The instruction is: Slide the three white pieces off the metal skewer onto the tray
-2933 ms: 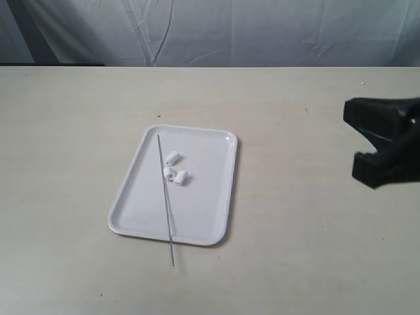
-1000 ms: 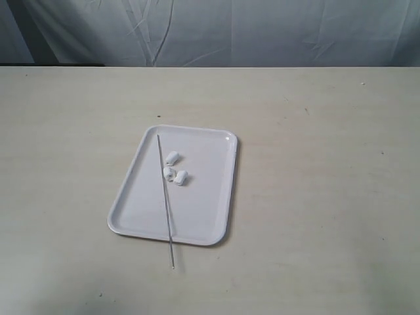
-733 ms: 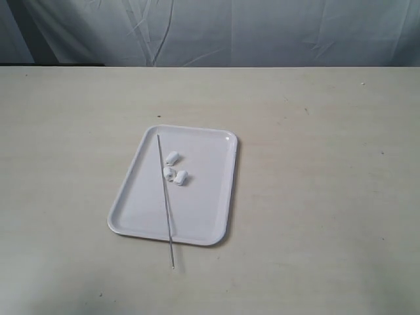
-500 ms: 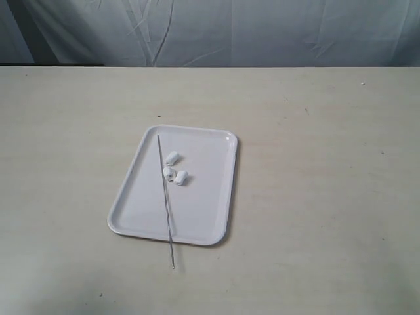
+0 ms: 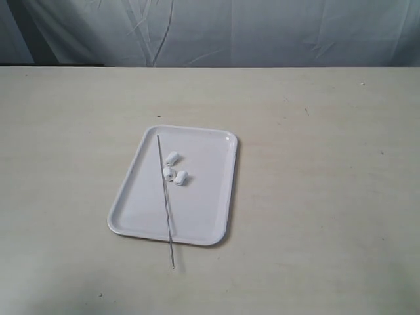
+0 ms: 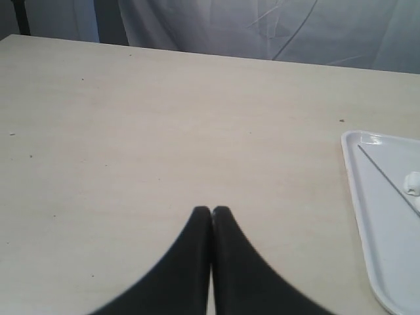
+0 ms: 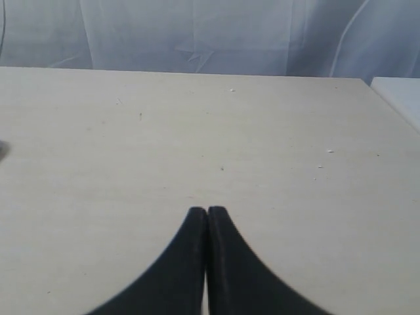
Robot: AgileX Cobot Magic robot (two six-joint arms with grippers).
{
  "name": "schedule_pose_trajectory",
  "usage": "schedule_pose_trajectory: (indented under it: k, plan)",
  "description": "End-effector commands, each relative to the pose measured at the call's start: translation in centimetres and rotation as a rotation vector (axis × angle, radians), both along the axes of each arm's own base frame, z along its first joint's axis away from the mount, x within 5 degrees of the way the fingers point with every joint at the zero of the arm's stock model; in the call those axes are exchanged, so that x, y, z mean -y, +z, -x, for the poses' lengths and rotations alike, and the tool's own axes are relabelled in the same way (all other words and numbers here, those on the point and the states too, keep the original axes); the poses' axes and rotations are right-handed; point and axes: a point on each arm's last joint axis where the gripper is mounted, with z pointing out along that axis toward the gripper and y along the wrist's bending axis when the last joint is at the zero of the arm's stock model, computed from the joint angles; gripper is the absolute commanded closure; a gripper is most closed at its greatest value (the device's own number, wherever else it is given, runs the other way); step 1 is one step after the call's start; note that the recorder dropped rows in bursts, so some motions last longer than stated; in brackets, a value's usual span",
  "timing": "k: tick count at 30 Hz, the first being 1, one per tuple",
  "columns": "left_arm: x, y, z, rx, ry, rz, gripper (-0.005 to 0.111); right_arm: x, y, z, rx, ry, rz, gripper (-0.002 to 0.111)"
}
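The white tray (image 5: 141, 197) lies near the middle of the table. Three white pieces (image 5: 174, 169) rest loose on it, to the right of the metal skewer (image 5: 165, 197). The thin skewer lies lengthwise across the tray, its near end sticking out over the tray's front rim onto the table. No gripper shows in the exterior view. My left gripper (image 6: 211, 210) is shut with nothing in it, over bare table; the tray (image 6: 357, 197), the skewer (image 6: 384, 177) and one white piece (image 6: 412, 182) show at that view's edge. My right gripper (image 7: 207, 210) is shut and empty over bare table.
A pale cloth backdrop (image 5: 210, 29) hangs behind the table's far edge. A white surface (image 7: 400, 92) shows beyond the table's corner in the right wrist view.
The right gripper stood at the right edge of the exterior view almost three seconds ago and has since left it. Over the last second nothing has moved.
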Motion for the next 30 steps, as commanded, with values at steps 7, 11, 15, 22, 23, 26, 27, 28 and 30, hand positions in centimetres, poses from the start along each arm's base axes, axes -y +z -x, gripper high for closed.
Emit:
schedule_pose_trajectory:
  k: [7,11,15,22,23,26,27,28,30]
  plan:
    - [-0.04,-0.07,0.05,0.007,0.004,-0.006,0.107,0.06,-0.03,0.04,0.004,-0.002,0.016,0.109]
    - [-0.04,-0.07,0.05,0.007,0.004,-0.006,0.107,0.06,-0.03,0.04,0.004,-0.002,0.016,0.109]
    - [-0.04,-0.07,0.05,0.007,0.004,-0.006,0.107,0.06,-0.02,0.03,0.006,-0.002,0.014,0.109]
    - [-0.05,-0.02,0.04,0.013,0.004,-0.011,0.107,0.05,0.0,0.03,0.008,-0.005,0.0,0.109]
    - [-0.05,-0.02,0.04,0.013,0.004,-0.011,0.107,0.05,0.0,0.03,0.008,-0.005,0.0,0.109]
    - [-0.05,-0.02,0.04,0.013,0.004,-0.011,0.107,0.05,0.0,0.03,0.008,-0.005,0.0,0.109]
    - [-0.06,-0.02,0.04,0.013,0.004,-0.013,0.107,0.05,0.0,0.03,0.008,-0.005,0.0,0.109]
    - [-0.06,-0.02,0.04,0.013,0.004,-0.013,0.107,0.05,0.0,0.03,0.008,-0.005,0.0,0.109]
    - [-0.06,-0.02,0.04,0.013,0.004,-0.013,0.107,0.05,0.0,0.03,0.008,-0.005,0.0,0.109]
